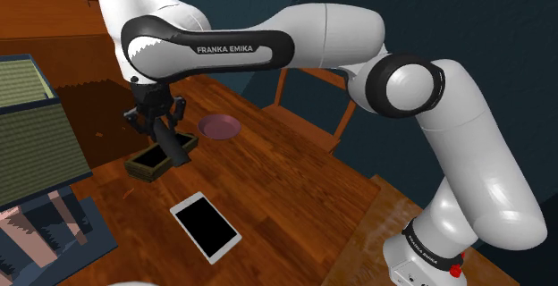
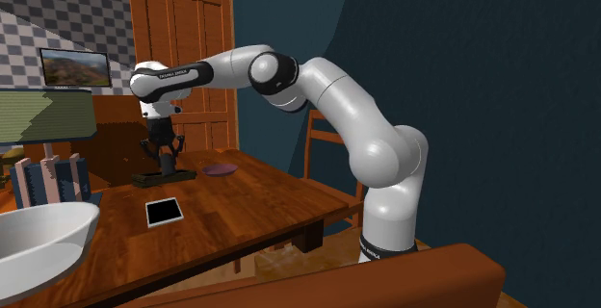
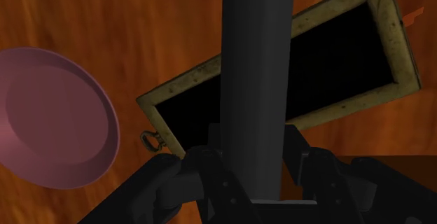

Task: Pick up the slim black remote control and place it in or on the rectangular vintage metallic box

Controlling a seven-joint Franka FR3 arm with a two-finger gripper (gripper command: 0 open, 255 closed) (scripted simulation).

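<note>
My gripper (image 1: 156, 120) is shut on a slim black remote (image 1: 172, 143), which hangs down from the fingers at a tilt. The remote's lower end sits over the rectangular box (image 1: 143, 166), a shallow open tray with a worn, yellowish metal rim and a dark inside. In the wrist view the remote (image 3: 255, 75) crosses the box's opening, clasped between the fingers (image 3: 171, 180), and the box rim (image 3: 183, 82) runs behind it. I cannot tell whether the remote touches the box. In the second exterior view the gripper (image 2: 162, 149) hovers just above the box (image 2: 154, 176).
A pink plate (image 1: 219, 126) lies just beside the box on the wooden table (image 1: 286, 186). A white-framed tablet (image 1: 206, 227) lies nearer the stand. A green-shaded lamp stands at the shoulder view's left. A wooden chair (image 1: 308, 105) stands behind the table.
</note>
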